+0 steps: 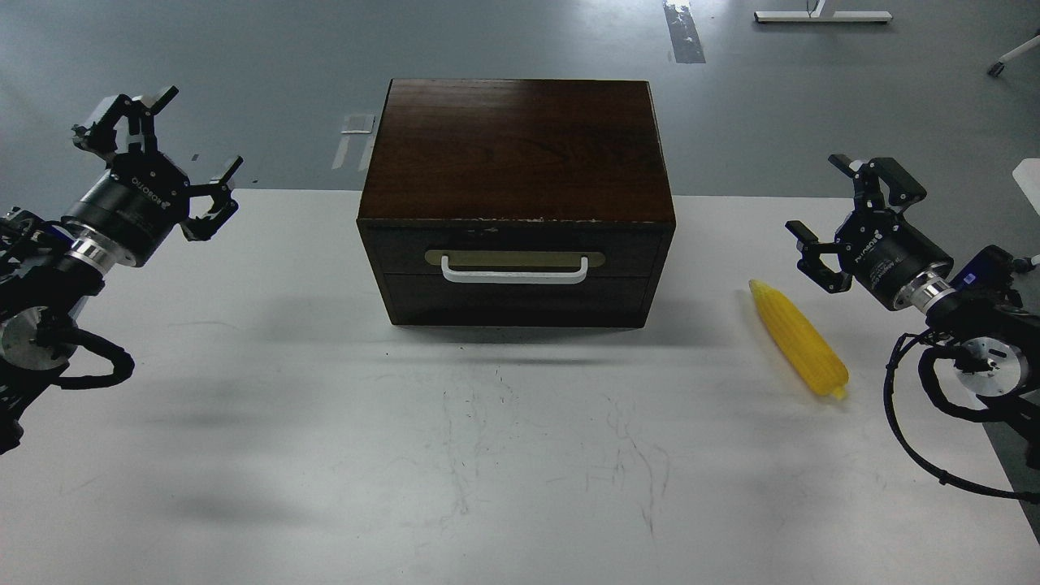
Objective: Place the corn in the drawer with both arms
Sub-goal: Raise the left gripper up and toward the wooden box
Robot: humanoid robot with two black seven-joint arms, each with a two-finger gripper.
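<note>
A dark brown wooden cabinet stands at the back middle of the white table. Its drawer [517, 268] is shut flush with the front, the white bar handle [514, 275] facing me. The yellow corn [798, 337] lies flat on the table to the right of the cabinet, its stub end toward me. My right gripper [819, 199] hovers open just right of and above the corn, holding nothing. At the far left, well clear of the cabinet, my left gripper [199, 130] is raised and open, also with nothing in it.
The white table [325, 455] has scuffed pen marks in the front middle. Behind the table is grey floor with a strip of tape [683, 32] and the feet of a white stand [821, 15] at the top right.
</note>
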